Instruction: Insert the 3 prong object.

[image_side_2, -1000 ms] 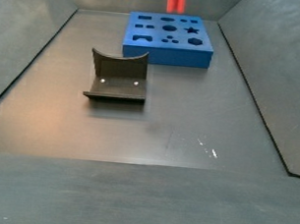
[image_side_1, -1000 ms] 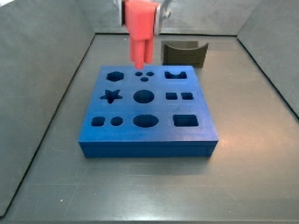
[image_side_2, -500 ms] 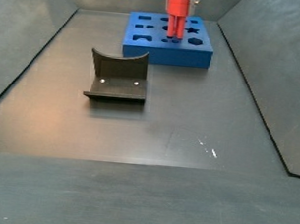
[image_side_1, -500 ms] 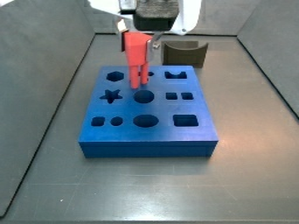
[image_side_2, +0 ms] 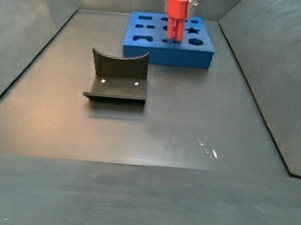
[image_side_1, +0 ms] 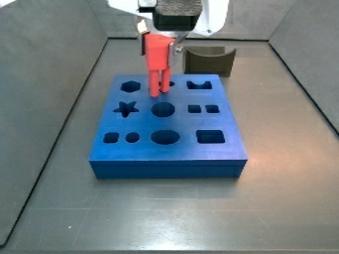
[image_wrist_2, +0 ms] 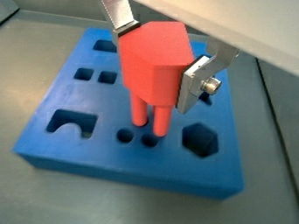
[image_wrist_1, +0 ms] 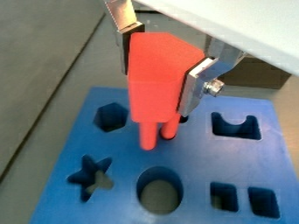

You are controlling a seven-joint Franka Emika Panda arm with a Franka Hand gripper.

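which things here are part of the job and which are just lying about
In the job:
red peg, upright, prongs at the block's holes
gripper, shut on the peg above the block
blue block

Lying about:
dark grey curved piece, on the floor apart from the block

So the floor here is a dark grey, slightly shiny metal surface point(image_side_2: 178, 137) with sloped grey walls on both sides, and only two things sit right on it. There's a chunky bright blue block point(image_side_1: 169, 134) with shaped holes cut in its top (star, hexagon, circles, squares), and a dark grey curved piece point(image_side_2: 118, 77) standing apart from it on open floor. The robot's gripper point(image_side_1: 161, 40) hangs above the blue block, holding the small red pronged peg point(image_side_1: 159, 62) upright over the holes.
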